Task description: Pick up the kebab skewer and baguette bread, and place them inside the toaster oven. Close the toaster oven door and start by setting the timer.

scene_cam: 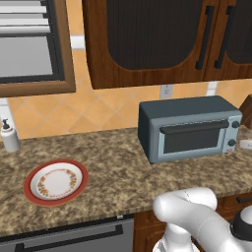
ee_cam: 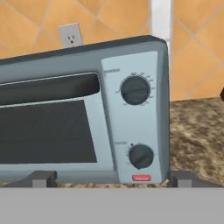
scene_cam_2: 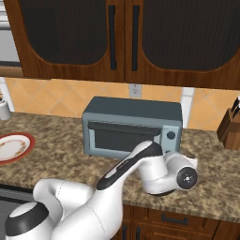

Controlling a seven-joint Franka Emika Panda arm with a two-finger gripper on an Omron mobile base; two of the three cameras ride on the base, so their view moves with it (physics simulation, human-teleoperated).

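With the fingers point(ee_cam: 111, 178) spread wide and empty just in front of the toaster oven point(ee_cam: 87, 113), the step in hand looks like the timer: centre on one knob point(ee_cam: 135, 90), probably the lower, before pinching. Beyond them it sits on the counter point(scene_cam: 113, 172), door point(ee_cam: 48, 124) shut, long axis along the wall, front facing the robot.

The toaster oven point(scene_cam: 189, 128) on the counter point(scene_cam: 113, 172) is seen from behind-left and behind-right, looking forward and down. Its knobs point(ee_cam: 135, 90) are faced close up in the hand view.
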